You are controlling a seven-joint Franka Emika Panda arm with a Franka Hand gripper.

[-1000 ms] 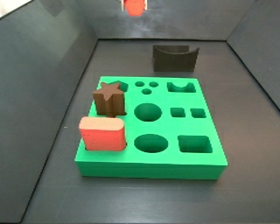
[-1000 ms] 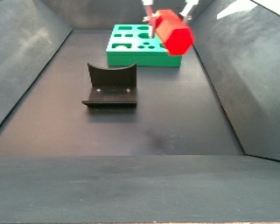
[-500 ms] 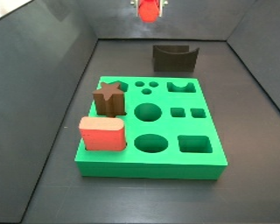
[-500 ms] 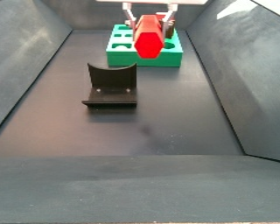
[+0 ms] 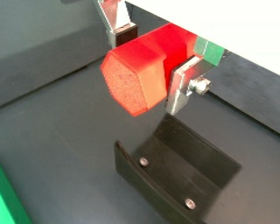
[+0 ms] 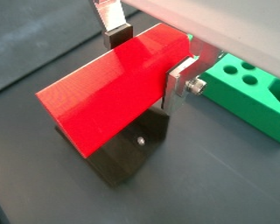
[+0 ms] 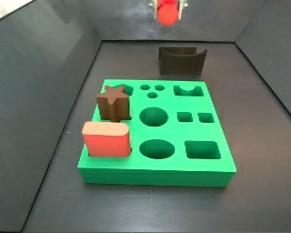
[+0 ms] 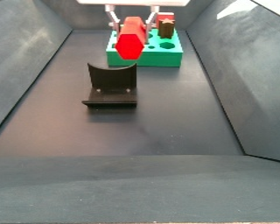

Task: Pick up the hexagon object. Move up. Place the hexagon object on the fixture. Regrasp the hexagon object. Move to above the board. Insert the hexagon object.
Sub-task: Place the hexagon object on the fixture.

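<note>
Since a second ago the claw [image 8: 132, 19] has carried the hexagon object [image 8: 129, 41] across, so that in a side view it now hangs above the fixture [image 8: 109, 86], at about 1 o'clock from it, clear of its top. In a side view the red piece [image 7: 167, 11] sits at 12 o'clock, high above the fixture [image 7: 181, 60].

One claw is in view, its two silver fingers [image 6: 182, 76] clamped on the single hexagon object [image 6: 111, 85], which lies level between them with a hexagonal end [image 5: 129, 82] facing out. One fixture [image 5: 178, 173] stands on the dark floor beneath it.

One green board [image 7: 155, 134] lies on the floor and carries two pieces: one brown star piece [image 7: 113, 103] and one salmon-pink block [image 7: 106, 139].
</note>
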